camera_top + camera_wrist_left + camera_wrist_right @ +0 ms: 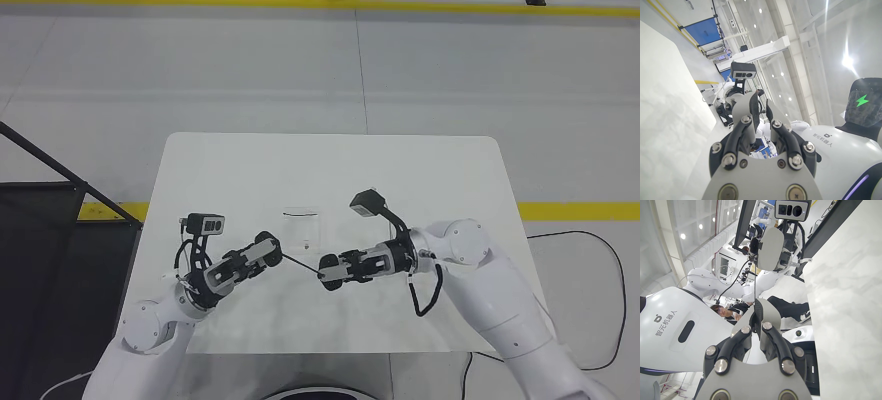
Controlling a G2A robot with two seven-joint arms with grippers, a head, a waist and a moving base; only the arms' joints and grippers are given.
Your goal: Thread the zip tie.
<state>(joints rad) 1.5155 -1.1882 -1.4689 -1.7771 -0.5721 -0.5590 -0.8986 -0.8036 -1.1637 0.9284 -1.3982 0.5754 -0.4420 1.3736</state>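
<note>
Over the worktop's (pixel 420 180) front half, near its middle, your right claw (pixel 755 302) is pressing its fingers together on the tie (pixel 300 263), gripping one end. That thin black tie is running straight through the air above the surface toward your left claw (pixel 761 104), which is facing the right one from nearby, on the side of the left edge. Its fingers are standing slightly apart; you cannot tell whether they are touching the tie's other end. Farther from the front edge, toward the worktop's centre, a clear packet (pixel 301 226) is lying flat.
</note>
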